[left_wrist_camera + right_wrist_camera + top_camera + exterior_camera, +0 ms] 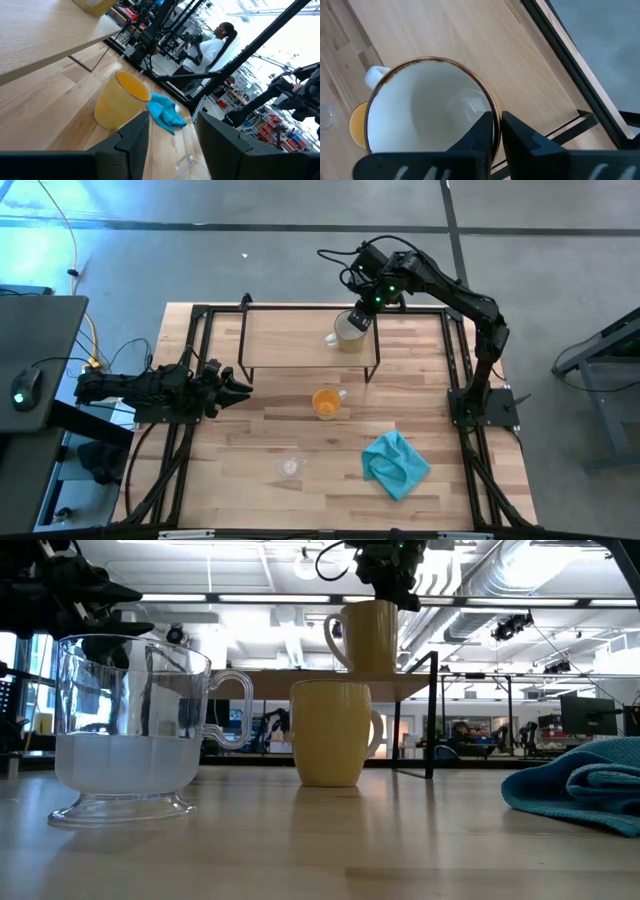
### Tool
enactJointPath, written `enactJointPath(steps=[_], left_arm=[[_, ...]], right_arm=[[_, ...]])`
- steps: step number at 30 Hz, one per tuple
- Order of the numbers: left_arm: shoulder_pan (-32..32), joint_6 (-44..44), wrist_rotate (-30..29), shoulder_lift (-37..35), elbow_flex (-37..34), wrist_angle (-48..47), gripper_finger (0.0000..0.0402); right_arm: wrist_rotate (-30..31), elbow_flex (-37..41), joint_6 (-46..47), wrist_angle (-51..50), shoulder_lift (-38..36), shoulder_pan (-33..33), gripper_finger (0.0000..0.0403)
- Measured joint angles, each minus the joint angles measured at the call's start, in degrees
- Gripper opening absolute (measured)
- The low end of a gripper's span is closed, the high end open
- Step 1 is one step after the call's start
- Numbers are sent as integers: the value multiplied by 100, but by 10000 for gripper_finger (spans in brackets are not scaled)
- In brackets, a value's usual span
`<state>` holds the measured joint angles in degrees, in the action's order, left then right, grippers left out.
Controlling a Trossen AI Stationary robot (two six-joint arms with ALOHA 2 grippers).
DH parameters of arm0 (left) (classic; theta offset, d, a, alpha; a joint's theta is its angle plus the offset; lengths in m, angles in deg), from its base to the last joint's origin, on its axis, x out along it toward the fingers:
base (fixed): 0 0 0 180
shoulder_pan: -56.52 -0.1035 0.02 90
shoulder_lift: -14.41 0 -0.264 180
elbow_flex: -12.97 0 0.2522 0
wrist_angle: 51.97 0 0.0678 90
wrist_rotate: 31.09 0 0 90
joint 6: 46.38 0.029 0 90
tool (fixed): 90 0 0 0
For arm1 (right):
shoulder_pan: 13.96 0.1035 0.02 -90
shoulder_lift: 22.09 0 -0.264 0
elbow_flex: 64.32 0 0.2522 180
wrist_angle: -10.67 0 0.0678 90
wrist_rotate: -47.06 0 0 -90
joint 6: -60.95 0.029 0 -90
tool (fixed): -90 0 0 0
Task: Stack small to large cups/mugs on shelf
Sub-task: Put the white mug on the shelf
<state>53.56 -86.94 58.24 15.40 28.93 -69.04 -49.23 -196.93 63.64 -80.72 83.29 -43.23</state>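
Glossy glazed cream mug (pixel 427 112) on the smooth light-wood shelf (pixel 290 338); clear glass cup (pixel 125 730); soft cloth (pixel 396 463).

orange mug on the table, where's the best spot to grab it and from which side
Probably by the rim, from straight above. The orange ceramic mug stands upright and open-mouthed on the wooden tabletop, so one finger can go inside and one outside the wall, as the right gripper does on the cream-white mug. Choose the rim opposite its handle.
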Motion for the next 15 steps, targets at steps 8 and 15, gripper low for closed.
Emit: enactJointPath(steps=[8,15], left_arm=[[0,1,0,0,0,0,154],[0,21,0,-1,0,0,154]], right_arm=[[-48,0,46,-2,-2,0,25],[-131,-2,139,-7,-2,0,27]])
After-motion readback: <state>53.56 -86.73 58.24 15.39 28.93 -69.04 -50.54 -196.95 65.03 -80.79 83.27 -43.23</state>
